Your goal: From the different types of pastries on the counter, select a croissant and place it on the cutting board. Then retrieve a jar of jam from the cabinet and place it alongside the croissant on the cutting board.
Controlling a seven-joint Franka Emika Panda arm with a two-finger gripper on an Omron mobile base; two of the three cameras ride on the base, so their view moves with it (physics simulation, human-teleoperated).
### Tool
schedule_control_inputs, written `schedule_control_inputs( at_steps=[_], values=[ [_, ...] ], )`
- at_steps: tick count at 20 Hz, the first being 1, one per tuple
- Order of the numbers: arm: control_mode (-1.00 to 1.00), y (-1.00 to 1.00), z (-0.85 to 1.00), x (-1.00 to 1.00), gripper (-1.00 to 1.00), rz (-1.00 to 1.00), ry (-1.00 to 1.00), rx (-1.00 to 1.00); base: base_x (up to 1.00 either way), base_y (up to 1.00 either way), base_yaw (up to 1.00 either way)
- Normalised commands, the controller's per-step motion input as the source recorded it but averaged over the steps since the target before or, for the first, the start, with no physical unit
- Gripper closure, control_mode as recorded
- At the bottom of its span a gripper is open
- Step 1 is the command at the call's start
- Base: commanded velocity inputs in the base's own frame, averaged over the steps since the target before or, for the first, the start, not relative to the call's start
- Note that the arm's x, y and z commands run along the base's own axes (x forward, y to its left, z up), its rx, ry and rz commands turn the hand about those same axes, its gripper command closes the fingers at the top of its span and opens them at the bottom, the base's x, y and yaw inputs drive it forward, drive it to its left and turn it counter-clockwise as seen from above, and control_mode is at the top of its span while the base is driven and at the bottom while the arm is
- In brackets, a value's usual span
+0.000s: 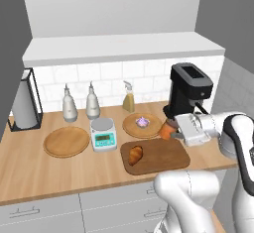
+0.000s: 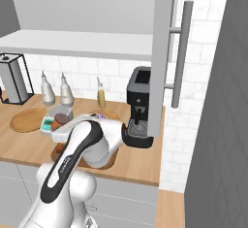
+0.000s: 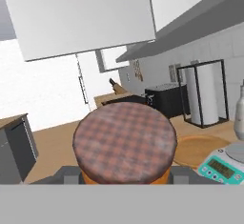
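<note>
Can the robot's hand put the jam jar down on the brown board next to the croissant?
Probably yes. The hand holds the jam jar just over the cutting board; the croissant lies at its other end, leaving bare board beneath.

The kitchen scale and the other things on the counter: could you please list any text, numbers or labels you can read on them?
Kitchen scale: its green display carries dark digits, too small and blurred to read in any view.
Jar of jam: checked pattern on the lid, no lettering visible.
Coffee machine, grey bottles and yellow spray bottle: no legible label or brand.
Nothing readable anywhere.
</note>
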Motion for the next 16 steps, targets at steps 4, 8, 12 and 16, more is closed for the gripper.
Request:
schedule_control_inputs(
  at_steps=[4, 8, 12, 16],
  values=[
    [-1.00, -0.57, -0.40, -0.22, 1.00, 0.04, -0.14, -0.07, 0.00, 0.00, 0.00],
    [-1.00, -0.07, -0.66, -0.03, 1.00, 0.10, -0.07, -0.13, 0.00, 0.00, 0.00],
    [-1.00, -0.03, -0.18, 0.01, 1.00, 0.03, -0.01, -0.01, 0.00, 0.00, 0.00],
    [-1.00, -0.02, -0.03, 0.04, 1.00, 0.00, 0.00, 0.00, 0.00, 0.00, 0.00]
  ],
)
